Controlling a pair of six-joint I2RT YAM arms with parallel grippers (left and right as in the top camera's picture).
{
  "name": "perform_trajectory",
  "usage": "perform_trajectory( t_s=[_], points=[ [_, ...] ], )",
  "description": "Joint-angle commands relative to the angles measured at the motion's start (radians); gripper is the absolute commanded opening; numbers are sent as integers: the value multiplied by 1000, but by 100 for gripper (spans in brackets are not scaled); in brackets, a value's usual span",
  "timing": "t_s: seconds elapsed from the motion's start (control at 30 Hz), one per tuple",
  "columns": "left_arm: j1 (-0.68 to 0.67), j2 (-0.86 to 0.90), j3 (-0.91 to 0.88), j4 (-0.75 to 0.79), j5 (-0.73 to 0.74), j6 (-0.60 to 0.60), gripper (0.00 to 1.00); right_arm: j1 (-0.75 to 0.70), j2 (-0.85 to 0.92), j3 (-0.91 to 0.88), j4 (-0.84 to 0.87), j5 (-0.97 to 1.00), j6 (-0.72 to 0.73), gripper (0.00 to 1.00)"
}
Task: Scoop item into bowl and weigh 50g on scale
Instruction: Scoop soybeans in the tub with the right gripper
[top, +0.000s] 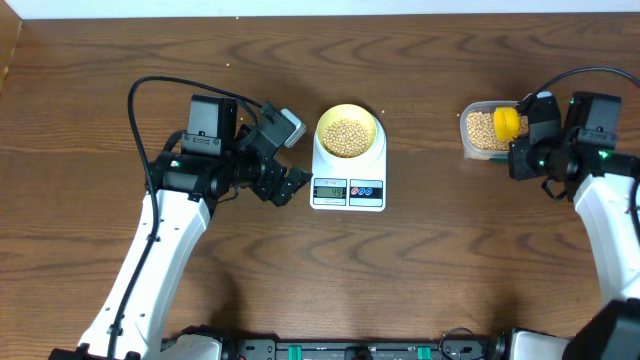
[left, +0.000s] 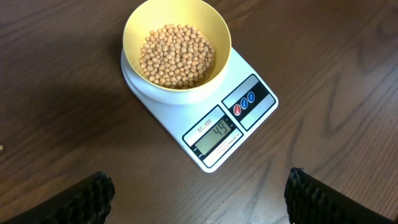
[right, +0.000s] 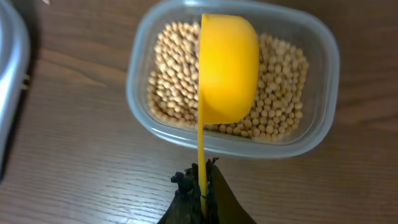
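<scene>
Left gripper (left: 199, 182) jaws spread wide apart, pinching nothing, over bare table (left: 56, 124) just short of scale (left: 214, 135) near corner. Bowl (left: 221, 43) seated on scale's round platform, beyond the jaws, well clear of both fingers (left: 87, 196). Scale's long axis running diagonally in left wrist view, display end nearest the jaws, bowl end farthest; from overhead, display end toward robot. Display showing what looks like 49. Bowl pale yellow, round, upright, with a shallow layer of small tan beans (left: 177, 56) covering its bottom. Right gripper (right: 202, 186) jaws pressed together on thin handle of yellow scoop (right: 228, 68). Scoop's long axis straight out from jaws, cup end farthest, over clear container (right: 323, 81) of more beans. Scoop rolled on its side: handle edge-on, smooth outer shell toward wrist camera. Can't tell whether cup touches beans below, nor what it carries.
</scene>
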Motion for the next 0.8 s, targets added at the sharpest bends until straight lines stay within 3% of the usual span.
perform_trajectory(
  t_s=[0.0, 0.2, 0.47, 0.77],
  points=[
    [2, -11, 9, 0, 12, 16, 90, -4, 55, -2, 17, 28, 34, 1],
    [2, -11, 9, 0, 12, 16, 90, 0, 82, -2, 33, 13, 60, 1],
    [2, -11, 9, 0, 12, 16, 89, 1, 82, -2, 24, -178, 40, 1],
    [2, -11, 9, 0, 12, 16, 90, 6, 82, -2, 21, -203, 46, 1]
  ],
)
